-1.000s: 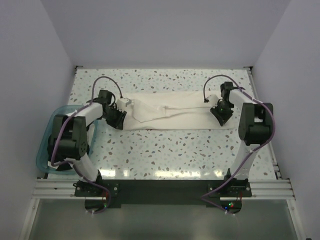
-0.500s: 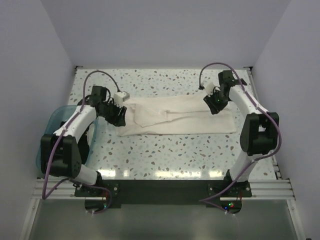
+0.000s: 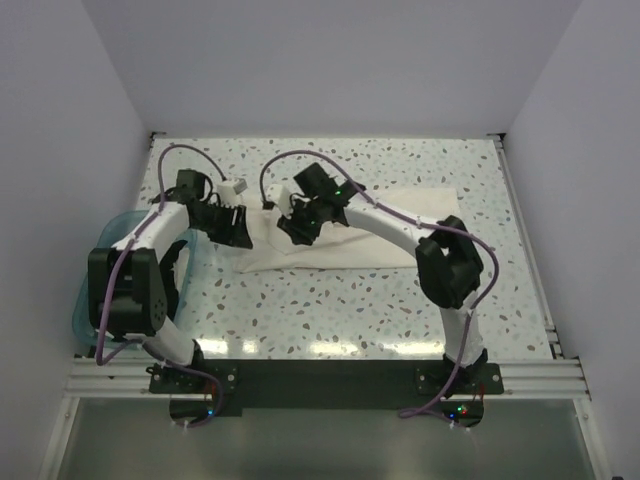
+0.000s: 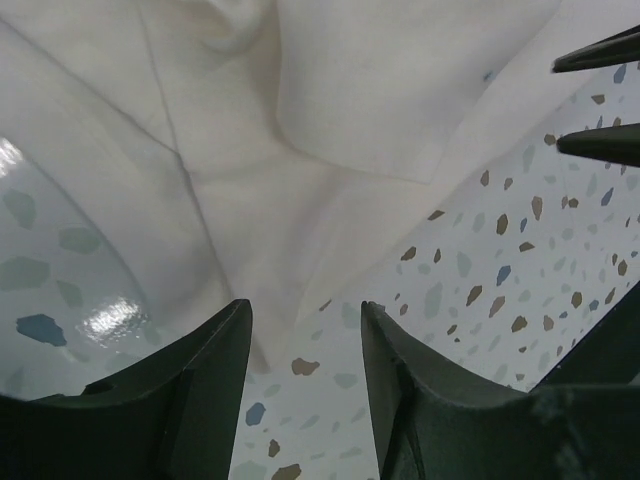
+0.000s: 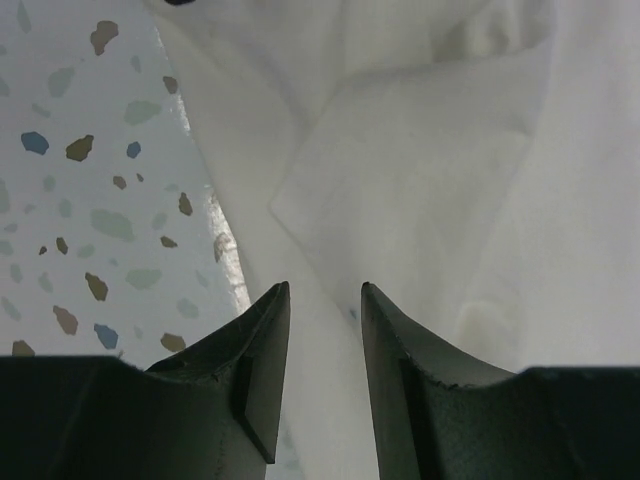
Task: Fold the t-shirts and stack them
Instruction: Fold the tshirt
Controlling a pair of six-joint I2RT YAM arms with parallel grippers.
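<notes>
Though the overhead view takes in the whole tabletop (image 3: pixel 330 310), the right arm crosses its middle and covers much of what I want to see. The right arm stretches into the left half of the frame and lies over the white t-shirt (image 3: pixel 345 252), hiding its upper left part. The shirt is spread flat at the centre of the frame, with its right end bare. The right end effector (image 3: pixel 300 226) sits over the shirt's left part, and the left end effector (image 3: pixel 232 226) is just beside the shirt's left edge. From above I can make out both pairs of fingers. The teal tub (image 3: pixel 80 318) at the left edge is mostly hidden behind the left arm, and I cannot see into it.

In the left wrist view the left end effector (image 4: pixel 305 335) is released, its fingers spread over the speckled tabletop (image 4: pixel 520 280). White cloth (image 4: pixel 400 80) fills the top of that frame. I cannot identify the two dark tips cut off at the upper right, and the glossy patch at lower left is too blurred to read.

In the right wrist view the right end effector (image 5: pixel 323 330) is also released. Its gap is narrow, with cloth (image 5: pixel 450 150) below it and nothing clamped that I can see.

I count one t-shirt, one tub, two arms and two end effectors, each with two fingers.
</notes>
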